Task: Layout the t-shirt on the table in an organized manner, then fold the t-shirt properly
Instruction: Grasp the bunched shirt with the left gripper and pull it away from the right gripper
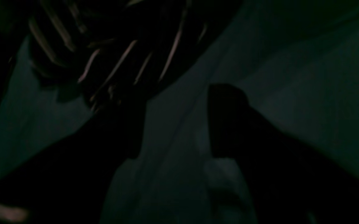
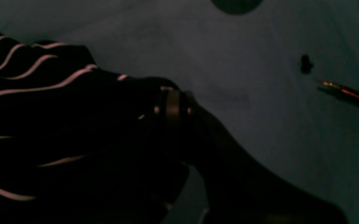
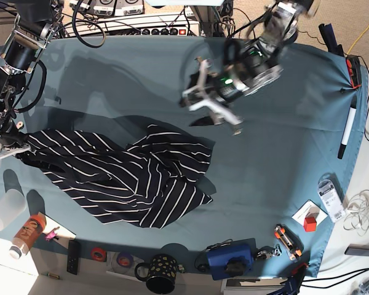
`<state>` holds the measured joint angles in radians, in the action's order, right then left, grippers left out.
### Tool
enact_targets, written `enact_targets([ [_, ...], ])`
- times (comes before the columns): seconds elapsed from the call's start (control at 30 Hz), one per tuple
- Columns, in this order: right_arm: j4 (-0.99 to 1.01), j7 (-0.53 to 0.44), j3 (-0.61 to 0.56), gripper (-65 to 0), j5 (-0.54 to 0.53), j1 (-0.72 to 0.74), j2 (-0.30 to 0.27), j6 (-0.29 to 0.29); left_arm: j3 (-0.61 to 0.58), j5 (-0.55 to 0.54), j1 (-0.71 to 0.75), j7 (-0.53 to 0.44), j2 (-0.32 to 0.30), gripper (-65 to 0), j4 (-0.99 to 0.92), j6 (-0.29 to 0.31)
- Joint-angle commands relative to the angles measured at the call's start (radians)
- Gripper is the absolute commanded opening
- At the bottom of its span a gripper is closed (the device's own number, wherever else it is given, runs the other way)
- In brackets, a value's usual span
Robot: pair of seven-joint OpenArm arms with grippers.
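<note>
Left wrist view: very dark. The left gripper (image 1: 176,124) has its two fingers (image 1: 226,121) partly open over bare table (image 1: 306,102), holding nothing. A bunched edge of the t-shirt (image 1: 111,53) lies beyond the tips, apart from them.

Right wrist view: the right gripper (image 2: 173,109) appears pinched shut on t-shirt (image 2: 42,124) fabric, though the dim picture hides the contact itself.

Base view: the t-shirt (image 3: 129,178) lies crumpled at left-centre of the table (image 3: 283,160), one end drawn out to the right gripper (image 3: 15,144) at the left edge. The left gripper (image 3: 212,101) hangs blurred above the cloth's far right corner.

Risk: a single-corner pull could drag the whole heap rather than spread it. A descending left gripper could pinch the teal cover along with the shirt.
</note>
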<state>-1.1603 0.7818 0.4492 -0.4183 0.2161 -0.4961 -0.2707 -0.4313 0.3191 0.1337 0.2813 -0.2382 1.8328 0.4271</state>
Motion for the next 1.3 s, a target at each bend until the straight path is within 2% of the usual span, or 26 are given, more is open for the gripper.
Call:
enact_targets([
  [0.0, -0.017, -0.021, 0.006, -65.0, -0.007, 0.022, -0.027, -0.003, -0.018, 0.004, -0.029, -0.029, 0.006, -32.8, 0.006, -0.03],
  [0.17, -0.017, -0.01, 0.006, -65.0, -0.002, 0.022, -0.027, -0.003, -0.118, 0.098, -0.122, -0.028, 0.055, -32.8, -0.097, -0.053],
  [0.3, -0.017, -0.006, 0.006, -65.0, 0.0, 0.022, -0.027, -0.003, -0.161, 0.108, -0.204, -0.028, 0.121, -32.8, -0.251, -0.125],
  [0.47, -0.017, -0.004, 0.006, -65.0, 0.0, 0.022, -0.027, -0.003, -0.169, 0.108, -0.293, -0.027, 0.181, -32.8, -0.396, -0.163],
  [0.73, -0.017, -0.004, 0.006, -65.0, 0.012, 0.022, -0.028, -0.003, -0.169, 0.108, -0.345, -0.015, 0.204, -33.4, -0.504, -0.162],
  [0.8, -0.017, -0.003, 0.006, -65.0, 0.023, 0.022, -0.028, -0.003, -0.169, 0.108, -0.344, -0.011, 0.204, -39.4, -0.51, -0.166],
  [0.93, -0.017, -0.004, 0.006, -65.0, 0.02, 0.022, -0.028, -0.008, -0.169, 0.108, -0.344, 0.0, 0.204, -65.0, -0.508, -0.167],
  [0.97, -0.017, -0.003, 0.006, -65.0, 0.011, 0.023, -0.028, -0.035, -0.169, 0.107, -0.344, 0.001, 0.205, -65.0, -0.508, -0.166],
  [1.0, -0.017, -0.003, 0.006, -65.0, -0.013, 0.022, -0.028, -0.085, -0.169, 0.108, -0.344, 0.013, 0.205, -65.0, -0.504, -0.165],
  [1.07, -0.017, 0.014, 0.006, -65.0, -0.096, 0.022, -0.028, -0.223, -0.169, 0.103, -0.344, 0.06, 0.205, -65.0, -0.483, -0.173],
  [1.1, -0.017, 0.03, 0.006, -65.0, -0.159, 0.023, -0.028, -0.295, -0.169, 0.088, -0.344, 0.091, 0.205, -65.0, -0.465, -0.194],
  [1.17, -0.017, 0.069, 0.006, -65.0, -0.311, 0.022, -0.028, -0.427, -0.169, 0.051, -0.344, 0.186, 0.204, -65.0, -0.41, -0.292],
  [1.27, -0.017, 0.129, 0.007, -65.0, -0.518, 0.023, -0.028, -0.427, -0.167, 0.044, -0.344, 0.373, 0.203, -65.0, -0.275, -0.438],
])
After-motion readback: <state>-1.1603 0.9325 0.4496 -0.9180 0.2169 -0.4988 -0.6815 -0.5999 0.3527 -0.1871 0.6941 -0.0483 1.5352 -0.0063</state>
